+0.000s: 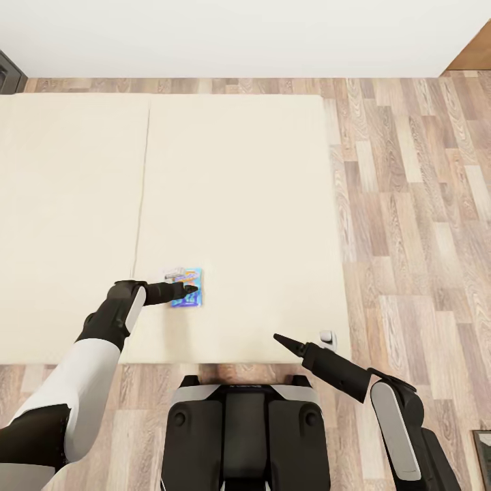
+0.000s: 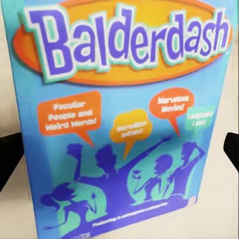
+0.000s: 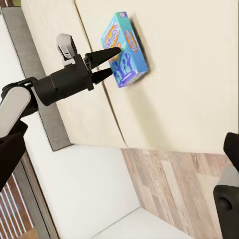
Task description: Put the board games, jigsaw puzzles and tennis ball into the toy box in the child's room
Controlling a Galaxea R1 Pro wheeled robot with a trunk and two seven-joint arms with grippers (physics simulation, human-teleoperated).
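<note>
Blue board game (image 1: 186, 288) on bed (image 1: 239, 204), left gripper (image 1: 191, 289) spread over it, right gripper (image 1: 278, 338) spread open

the left fingers (image 1: 179, 292) are hiding part of the blue board game (image 1: 188, 287); its lettering is reading blurred there.

this looks like a bedroom in a home: a large low bed with a beige two-part mattress (image 1: 239, 204) stands on a wood-plank floor (image 1: 416, 204) against a plain white wall (image 1: 239, 34). a small blue board game box printed "balderdash" (image 2: 119, 124) lies on the mattress, probably marking it as a child's room.
</note>
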